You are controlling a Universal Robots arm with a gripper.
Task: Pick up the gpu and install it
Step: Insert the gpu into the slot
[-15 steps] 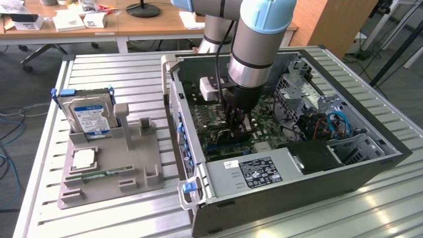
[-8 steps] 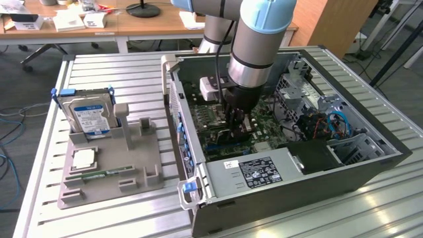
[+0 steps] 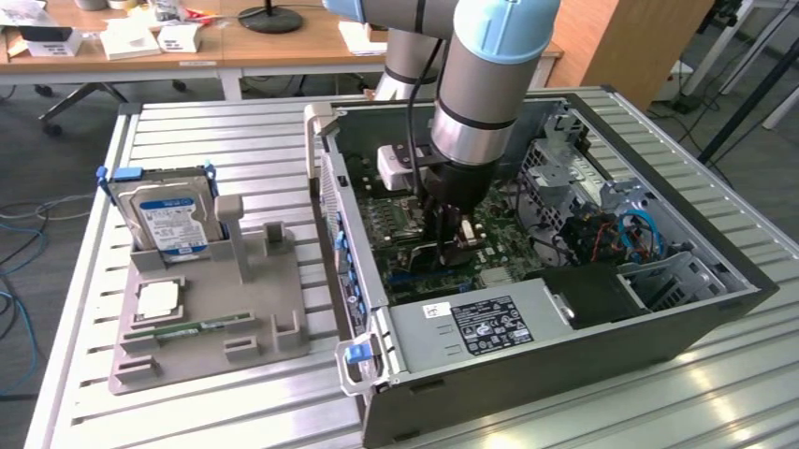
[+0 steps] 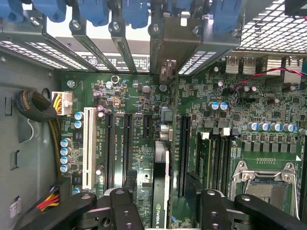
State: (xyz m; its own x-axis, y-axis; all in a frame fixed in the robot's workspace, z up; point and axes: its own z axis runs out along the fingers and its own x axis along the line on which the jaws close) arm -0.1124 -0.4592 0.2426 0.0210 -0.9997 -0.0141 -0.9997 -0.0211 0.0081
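Sitting upright in a motherboard (image 4: 144, 143) slot inside one open computer case (image 3: 699, 309), one gpu (image 4: 161, 191), edge-on between two spread fingers (image 4: 125, 201), neither pad visibly pressing it. Reaching straight down into the case, one arm (image 3: 487, 84), gripper (image 3: 452, 245) low over the board. Resting at nine o'clock from the case, one grey holder tray (image 3: 200, 327) carrying one hard drive (image 3: 168, 220) and one memory stick (image 3: 187, 330).

Open end effector (image 4: 161, 203) astride gpu (image 4: 161, 191)
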